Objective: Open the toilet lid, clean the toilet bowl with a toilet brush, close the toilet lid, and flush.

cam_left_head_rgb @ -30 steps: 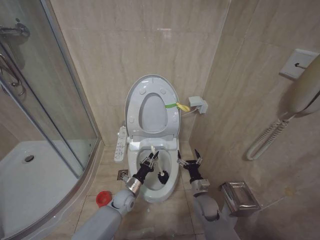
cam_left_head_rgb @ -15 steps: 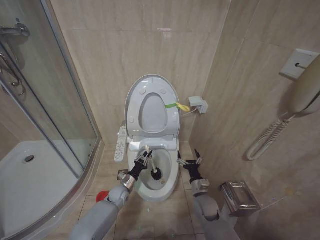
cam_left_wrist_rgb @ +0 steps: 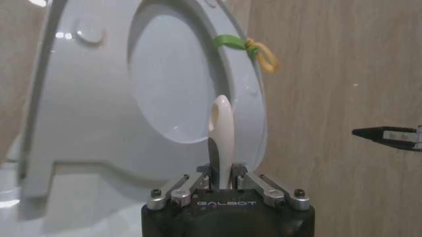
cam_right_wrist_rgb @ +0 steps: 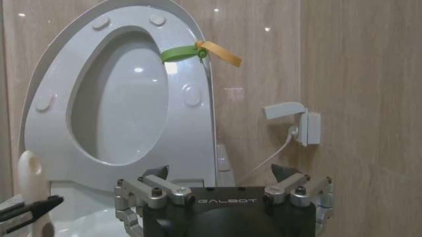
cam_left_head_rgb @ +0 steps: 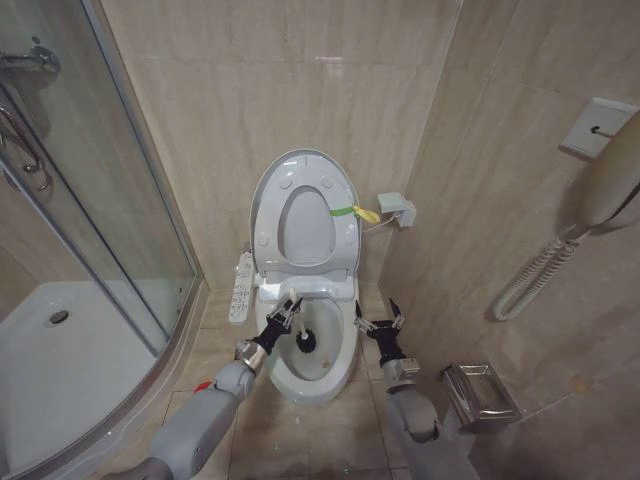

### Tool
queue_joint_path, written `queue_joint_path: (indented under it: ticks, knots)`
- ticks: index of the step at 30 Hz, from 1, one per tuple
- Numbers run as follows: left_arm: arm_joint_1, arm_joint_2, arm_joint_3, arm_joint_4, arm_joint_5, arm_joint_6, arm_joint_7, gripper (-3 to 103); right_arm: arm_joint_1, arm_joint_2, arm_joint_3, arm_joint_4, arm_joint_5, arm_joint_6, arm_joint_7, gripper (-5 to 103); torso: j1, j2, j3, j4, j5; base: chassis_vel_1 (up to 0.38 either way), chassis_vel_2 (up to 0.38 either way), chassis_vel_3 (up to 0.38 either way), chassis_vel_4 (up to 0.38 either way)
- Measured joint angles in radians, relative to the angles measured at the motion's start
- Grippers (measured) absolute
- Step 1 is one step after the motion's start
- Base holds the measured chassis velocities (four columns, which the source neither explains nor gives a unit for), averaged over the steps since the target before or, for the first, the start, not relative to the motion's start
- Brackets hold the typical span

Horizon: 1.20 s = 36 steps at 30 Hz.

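Pinched in the left pincer (cam_left_head_rgb: 284,318), the toilet brush (cam_left_head_rgb: 302,338) is worked inside the toilet bowl (cam_left_head_rgb: 345,362), so scrubbing seems underway; the right pincer (cam_left_head_rgb: 379,323) is held spread beside.

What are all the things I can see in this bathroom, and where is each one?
toilet lid: one, white, raised against the back wall, green-yellow strap at its edge
toilet bowl: one, white, on the floor, centre
toilet brush: one, white handle, black head inside the bowl
button panel: one, white, left of the bowl
shower glass: one, clear, far left
wall phone: one, cream, right wall
paper holder: one, silver, lower right
left gripper: black, clamped on the brush handle
right gripper: black, open, at the bowl's right edge
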Motion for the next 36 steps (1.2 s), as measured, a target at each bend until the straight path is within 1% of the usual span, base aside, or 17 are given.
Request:
queue_joint_path:
  ticks: [5, 7, 10, 11, 12, 14, 15, 18, 20, 24, 25, 27, 29, 33, 34, 36]
  knots:
    - [-0.006, -0.009, -0.002, -0.001, 0.003, -0.003, 0.003, 19, 0.000, 0.000, 0.000, 0.000, 0.000, 0.000, 0.000, 100, 0.000, 0.000, 0.000, 0.0000, 0.0001, 0.000, 0.000, 0.000, 0.000]
    - [0.005, -0.005, 0.001, -0.045, 0.011, 0.022, -0.023, 19, 0.000, 0.000, 0.000, 0.000, 0.000, 0.000, 0.000, 100, 0.000, 0.000, 0.000, 0.0001, 0.0001, 0.000, 0.000, 0.000, 0.000]
    - [0.038, 0.022, 0.021, -0.183, 0.026, 0.101, -0.114, 19, 0.000, 0.000, 0.000, 0.000, 0.000, 0.000, 0.000, 100, 0.000, 0.000, 0.000, 0.0000, 0.0003, 0.000, 0.000, 0.000, 0.000]
    - [0.038, 0.022, 0.021, -0.183, 0.026, 0.101, -0.114, 19, 0.000, 0.000, 0.000, 0.000, 0.000, 0.000, 0.000, 100, 0.000, 0.000, 0.000, 0.0000, 0.0003, 0.000, 0.000, 0.000, 0.000]
    - [0.047, 0.029, 0.027, -0.219, 0.034, 0.118, -0.141, 19, 0.000, 0.000, 0.000, 0.000, 0.000, 0.000, 0.000, 100, 0.000, 0.000, 0.000, 0.0001, 0.0000, 0.000, 0.000, 0.000, 0.000]
    - [0.075, 0.057, 0.051, -0.322, 0.057, 0.168, -0.224, 19, 0.000, 0.000, 0.000, 0.000, 0.000, 0.000, 0.000, 100, 0.000, 0.000, 0.000, 0.0000, 0.0002, 0.000, 0.000, 0.000, 0.000]
    - [0.075, 0.057, 0.051, -0.322, 0.057, 0.168, -0.224, 19, 0.000, 0.000, 0.000, 0.000, 0.000, 0.000, 0.000, 100, 0.000, 0.000, 0.000, 0.0000, 0.0002, 0.000, 0.000, 0.000, 0.000]
    - [0.107, 0.095, 0.073, -0.409, 0.066, 0.216, -0.297, 19, 0.000, 0.000, 0.000, 0.000, 0.000, 0.000, 0.000, 100, 0.000, 0.000, 0.000, 0.0000, 0.0001, 0.000, 0.000, 0.000, 0.000]
    - [0.114, 0.103, 0.074, -0.423, 0.068, 0.223, -0.307, 19, 0.000, 0.000, 0.000, 0.000, 0.000, 0.000, 0.000, 100, 0.000, 0.000, 0.000, 0.0000, 0.0001, 0.000, 0.000, 0.000, 0.000]
    - [0.181, 0.155, 0.060, -0.517, 0.066, 0.264, -0.367, 19, 0.000, 0.000, 0.000, 0.000, 0.000, 0.000, 0.000, 100, 0.000, 0.000, 0.000, 0.0002, 0.0000, 0.000, 0.000, 0.000, 0.000]
    - [0.181, 0.155, 0.060, -0.517, 0.066, 0.264, -0.367, 19, 0.000, 0.000, 0.000, 0.000, 0.000, 0.000, 0.000, 100, 0.000, 0.000, 0.000, 0.0002, 0.0000, 0.000, 0.000, 0.000, 0.000]
    - [0.212, 0.166, 0.052, -0.554, 0.061, 0.271, -0.380, 19, 0.000, 0.000, 0.000, 0.000, 0.000, 0.000, 0.000, 100, 0.000, 0.000, 0.000, 0.0001, 0.0001, 0.000, 0.000, 0.000, 0.000]
    - [0.218, 0.166, 0.050, -0.557, 0.061, 0.268, -0.377, 19, 0.000, 0.000, 0.000, 0.000, 0.000, 0.000, 0.000, 100, 0.000, 0.000, 0.000, 0.0002, 0.0000, 0.000, 0.000, 0.000, 0.000]
    - [0.222, 0.149, 0.039, -0.535, 0.031, 0.219, -0.309, 19, 0.000, 0.000, 0.000, 0.000, 0.000, 0.000, 0.000, 100, 0.000, 0.000, 0.000, 0.0001, 0.0000, 0.000, 0.000, 0.000, 0.000]
    - [0.222, 0.149, 0.039, -0.535, 0.031, 0.219, -0.309, 19, 0.000, 0.000, 0.000, 0.000, 0.000, 0.000, 0.000, 100, 0.000, 0.000, 0.000, 0.0001, 0.0000, 0.000, 0.000, 0.000, 0.000]
    - [0.215, 0.133, 0.044, -0.515, 0.012, 0.204, -0.281, 19, 0.000, 0.000, 0.000, 0.000, 0.000, 0.000, 0.000, 100, 0.000, 0.000, 0.000, 0.0000, 0.0002, 0.000, 0.000, 0.000, 0.000]
